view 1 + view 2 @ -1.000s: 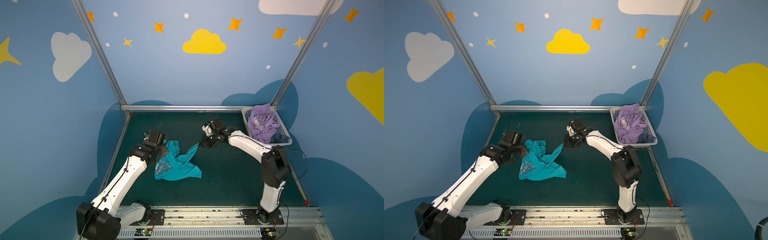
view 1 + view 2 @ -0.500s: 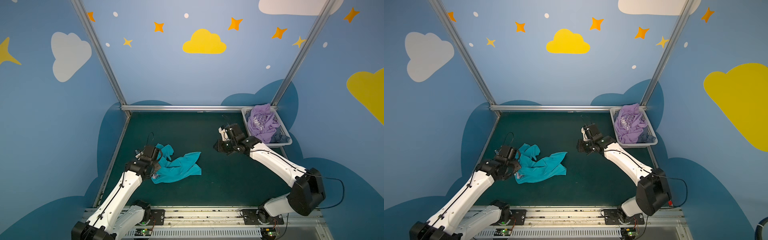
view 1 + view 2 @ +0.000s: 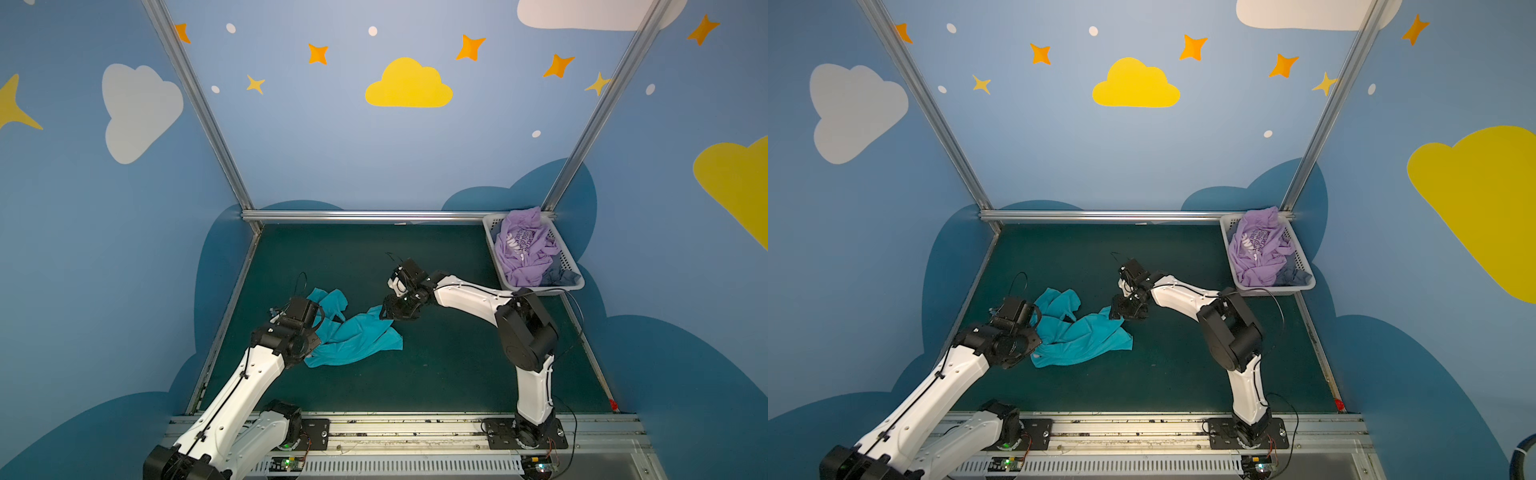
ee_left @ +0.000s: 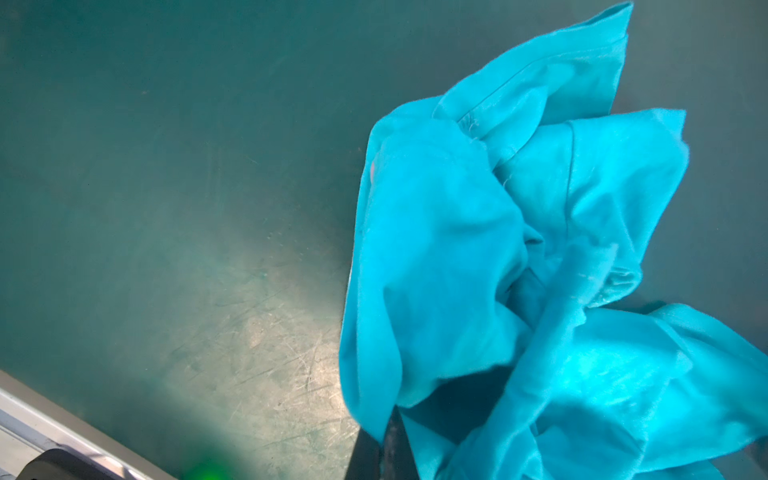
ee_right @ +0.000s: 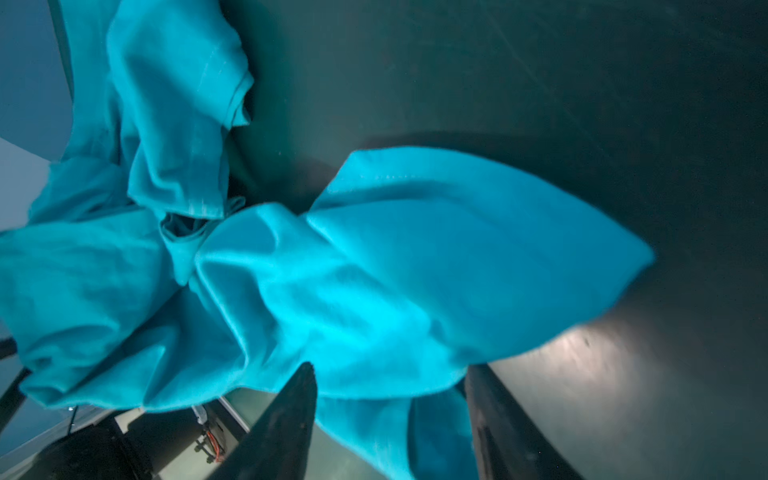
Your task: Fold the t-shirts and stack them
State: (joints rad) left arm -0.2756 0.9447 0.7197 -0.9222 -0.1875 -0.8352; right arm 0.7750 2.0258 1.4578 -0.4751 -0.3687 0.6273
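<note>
I see the teal t-shirt (image 3: 357, 337) lying in a crumpled heap on the green worktop (image 3: 436, 374); it sits right between the two sets of fingers, and both top views show it there (image 3: 1084, 338).

The left fingers (image 4: 388, 451) are shut tight, and they pinch one edge of the teal t-shirt; in the left wrist view the dark tips of both fingers show, closed together at the bottom edge.

The right fingers (image 5: 291, 419) are spread apart; a loose corner of the teal t-shirt (image 5: 374, 282) hangs in the gap between them, and I cannot tell if it touches them. In both top views they sit low at the end of the shirt that is farthest from the left fingers.

The lavender t-shirt (image 3: 523, 253) is well away from both sets of fingers, out past the right ones; it is piled up in the white basket (image 3: 572, 266) at the far corner of the worktop, and it pokes up over the rim; some white and dark print shows on it. A bit of grey-blue cloth (image 3: 561, 276) peeks out just beside it in the same basket.
</note>
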